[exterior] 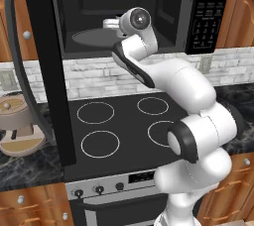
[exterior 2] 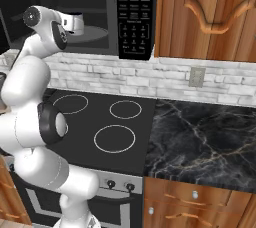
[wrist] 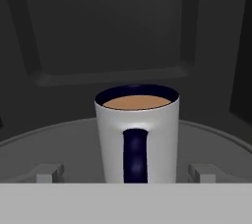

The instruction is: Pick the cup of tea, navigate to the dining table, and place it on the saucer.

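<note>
- The small grey-white cylindrical cup of tea with a dark navy rim stands upright on the round grey turntable plate inside the open black microwave, brown liquid near its brim.
- In the hand view its dark navy handle faces the camera, centred on the mug's front.
- The two-finger gripper is spread wide and released: one pale finger tip sits to the left of the mug and the other to the right, each apart from the mug's wall, nothing grasped.
- In the right base view the cup of tea shows just beyond the white wrist, on the plate within the microwave cavity.
- In the left base view the white arm's wrist reaches into the microwave cavity at the level of the plate; the mug itself is hidden behind the hand.
- The microwave's door hangs open to the left in the left base view.
- Below lies a black glass cooktop with four white ring outlines.
- A dark marbled countertop lies right of the cooktop, under wooden cabinets.
- A tan round appliance sits on the counter left of the cooktop.
</note>
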